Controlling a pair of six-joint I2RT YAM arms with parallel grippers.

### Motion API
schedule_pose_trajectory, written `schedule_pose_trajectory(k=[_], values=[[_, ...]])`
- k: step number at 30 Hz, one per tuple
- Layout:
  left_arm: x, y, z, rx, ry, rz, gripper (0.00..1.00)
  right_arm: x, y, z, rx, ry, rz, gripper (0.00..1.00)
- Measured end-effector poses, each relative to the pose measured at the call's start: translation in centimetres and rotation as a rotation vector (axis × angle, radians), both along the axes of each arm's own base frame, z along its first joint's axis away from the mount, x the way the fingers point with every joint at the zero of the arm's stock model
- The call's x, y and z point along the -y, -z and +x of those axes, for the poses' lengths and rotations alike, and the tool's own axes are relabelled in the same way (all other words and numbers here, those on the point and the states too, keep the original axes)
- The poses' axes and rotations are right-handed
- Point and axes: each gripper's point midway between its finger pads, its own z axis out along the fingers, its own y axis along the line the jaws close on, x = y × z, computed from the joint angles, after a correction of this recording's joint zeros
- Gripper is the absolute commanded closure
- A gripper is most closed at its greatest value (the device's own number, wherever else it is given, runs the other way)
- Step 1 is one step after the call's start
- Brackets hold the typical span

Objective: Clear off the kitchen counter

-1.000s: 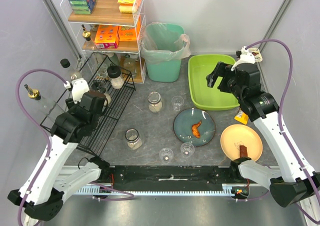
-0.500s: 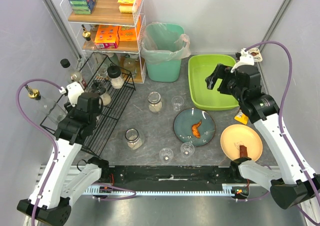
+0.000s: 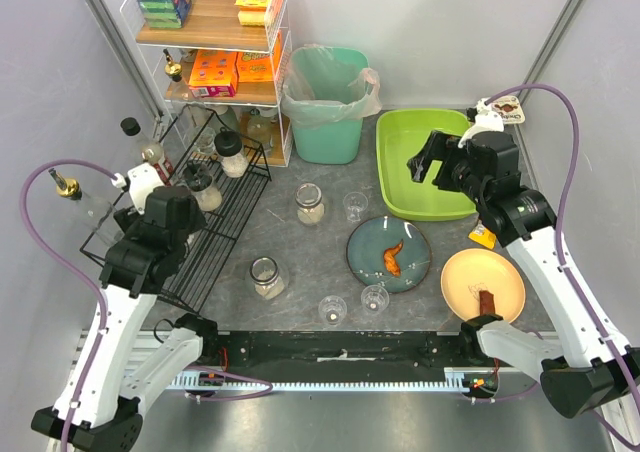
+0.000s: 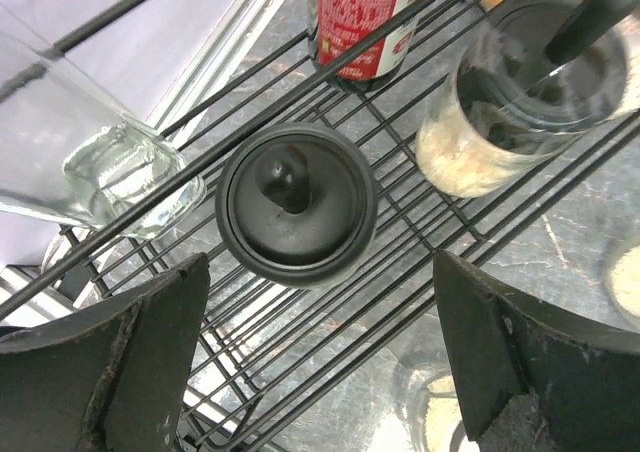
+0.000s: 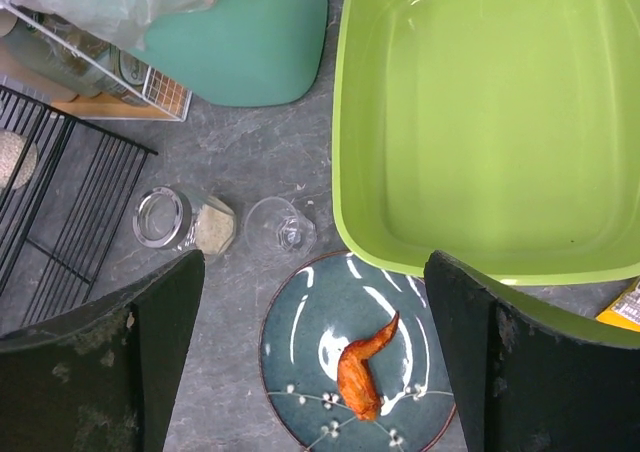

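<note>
The dark-grey kitchen counter (image 3: 300, 247) carries a blue plate (image 3: 372, 262) with a chicken wing (image 3: 393, 258), an orange plate (image 3: 505, 287) with a brown scrap, two jars (image 3: 310, 203) (image 3: 266, 277) and three clear glasses (image 3: 354, 206). My left gripper (image 3: 183, 197) is open and empty above the black wire rack (image 3: 225, 222); its wrist view shows a black-lidded jar (image 4: 296, 204) just ahead of the gripper (image 4: 320, 272). My right gripper (image 3: 425, 162) is open and empty, high over the lime-green tub's (image 3: 400, 197) near rim. Its wrist view shows the gripper (image 5: 315, 262) over the plate (image 5: 300, 357) and wing (image 5: 362, 372).
A teal bin (image 3: 325, 107) with a plastic liner stands behind the counter's middle. A white wire shelf (image 3: 215, 32) with boxes is at the back left. The rack holds a red-labelled bottle (image 4: 365, 17), a grain jar (image 4: 500, 122) and a clear bottle (image 4: 110, 152). A yellow packet (image 3: 482, 235) lies by the tub.
My left arm has barely moved over the rack, gripper now open wider. My right gripper has barely moved.
</note>
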Motion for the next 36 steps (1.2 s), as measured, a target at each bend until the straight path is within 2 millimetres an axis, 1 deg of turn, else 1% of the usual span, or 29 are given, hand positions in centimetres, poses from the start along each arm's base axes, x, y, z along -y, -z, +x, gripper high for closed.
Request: schedule_pose_trajectory(k=[2, 5, 8, 9, 10, 11, 13, 14, 15, 18, 21, 23, 25, 27, 30, 33, 36], values=[[0.2, -1.1, 0.0, 0.014, 0.016, -0.007, 0.03, -0.3, 0.1, -0.1, -0.003, -0.022, -0.003, 0.02], [0.6, -3.6, 0.2, 0.049, 0.054, -0.018, 0.03, -1.6, 0.9, -0.2, -0.025, -0.113, -0.015, 0.02], [1.2, -6.4, 0.5, 0.093, 0.101, -0.031, 0.04, -4.0, 2.0, -0.8, -0.054, -0.223, -0.037, 0.02], [1.5, -7.4, 0.6, 0.107, 0.123, -0.039, 0.04, -5.4, 2.5, -1.3, -0.061, -0.277, -0.057, 0.02], [2.0, -8.7, 0.8, 0.128, 0.153, -0.048, 0.05, -7.2, 3.0, -2.3, -0.063, -0.348, -0.079, 0.02], [2.3, -9.5, 0.9, 0.141, 0.175, -0.055, 0.05, -8.7, 3.5, -3.3, -0.064, -0.411, -0.093, 0.02], [3.4, -10.8, 1.1, 0.161, 0.251, -0.074, 0.05, -11.8, 4.5, -5.6, -0.056, -0.545, -0.119, 0.02], [4.1, -11.4, 1.1, 0.168, 0.296, -0.084, 0.05, -13.6, 5.2, -7.0, -0.051, -0.623, -0.130, 0.02], [4.9, -11.7, 1.1, 0.172, 0.346, -0.096, 0.05, -14.8, 5.7, -8.1, -0.051, -0.679, -0.136, 0.02], [7.1, -12.5, 1.0, 0.176, 0.477, -0.133, 0.07, -19.1, 7.4, -11.8, -0.013, -0.871, -0.174, 0.02], [8.8, -12.7, 1.0, 0.175, 0.577, -0.167, 0.08, -22.9, 8.8, -15.2, 0.040, -1.029, -0.221, 0.02], [9.8, -12.9, 0.7, 0.184, 0.633, -0.186, 0.08, -25.3, 10.0, -17.1, 0.079, -1.106, -0.261, 0.02], [10.6, -13.3, 0.4, 0.202, 0.680, -0.205, 0.08, -27.2, 11.4, -18.6, 0.110, -1.159, -0.299, 0.02], [11.2, -13.4, 0.1, 0.205, 0.715, -0.220, 0.08, -28.4, 12.9, -19.1, 0.127, -1.171, -0.326, 0.02], [11.8, -13.7, -0.5, 0.214, 0.757, -0.239, 0.08, -29.6, 14.7, -18.3, 0.148, -1.135, -0.347, 0.02], [12.3, -13.7, -0.9, 0.217, 0.787, -0.254, 0.08, -31.1, 15.6, -17.5, 0.180, -1.109, -0.345, 0.02], [12.6, -13.5, -1.1, 0.210, 0.801, -0.263, 0.08, -32.6, 17.0, -17.2, 0.192, -1.113, -0.367, 0.02]])
